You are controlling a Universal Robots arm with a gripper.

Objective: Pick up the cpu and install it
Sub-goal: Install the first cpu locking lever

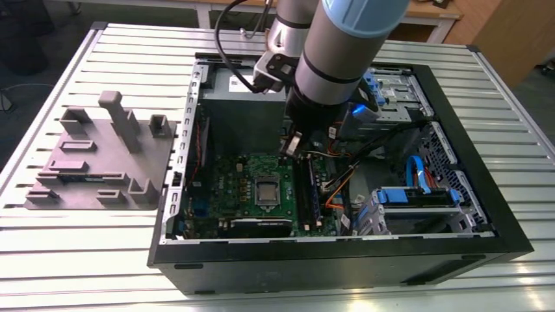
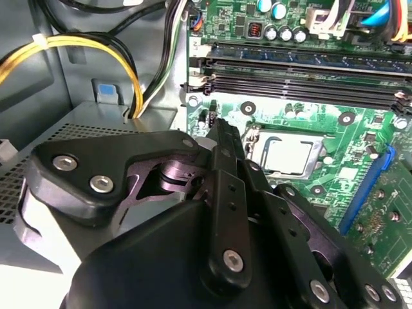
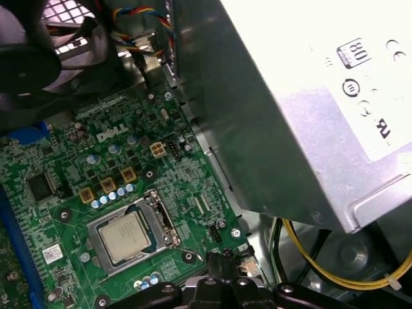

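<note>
**Cpu in its socket, pincer closed beside it**

The cpu [image 3: 124,236], a flat square with a satin-grey metal lid, lies within the shiny steel socket frame [image 3: 159,219] on the green motherboard [image 3: 64,167]. Placement looks done, but latching cannot be judged. The matte black pincer [image 2: 222,129] hangs just beside the socket, clenched on nothing.

Slatted pale metal table [image 1: 69,260], ribs running across the exterior view. Open black computer case [image 1: 347,266] lying on its side, flat on the slats, toward the exterior view's right. Grey plastic fixture block [image 1: 95,162] flat on the slats at the exterior view's left, just beside the case; contact between them not discernible.
</note>
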